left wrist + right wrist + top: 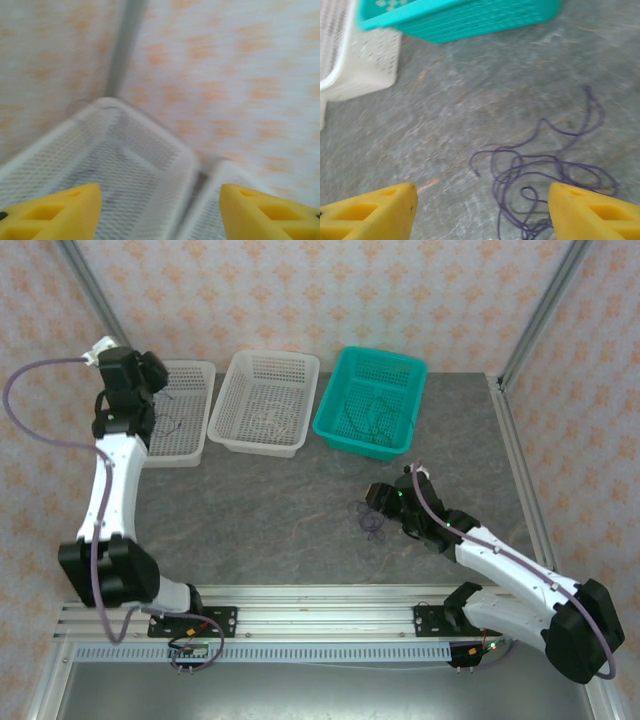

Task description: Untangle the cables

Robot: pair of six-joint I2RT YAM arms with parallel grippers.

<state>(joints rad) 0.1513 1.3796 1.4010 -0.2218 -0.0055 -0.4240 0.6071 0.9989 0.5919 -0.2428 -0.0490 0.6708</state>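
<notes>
1. Yellow fingertips (380, 210) of right gripper (482, 200) sit closest to the lens: spread wide, released, nothing btwn them, touching nothing.
2. Just beyond those tips lies a thin purple cable (542, 160), a loose tangle of loops flat on the grey stone-look table (470, 90). It sits right of centre, nearer the near edge than the baskets.
3. Tangle has no tidy long axis. It's widest across the gripper's view, w/ one strand running off toward the far edge.
4. left gripper (159, 200): fingers also wide apart, released, holding nothing, above a white mesh plastic basket (125, 165) at the table's far-left corner.
5. Thin dark wire (170, 423) lies inside that basket; too fine to tell colour.
6. Second white mesh basket (225, 395) stands next along the far edge; contents too faint to tell.
7. Teal plastic basket (333, 390) is third in the row, w/ thin dark cables (372, 415) looped inside, no clear direction.
</notes>
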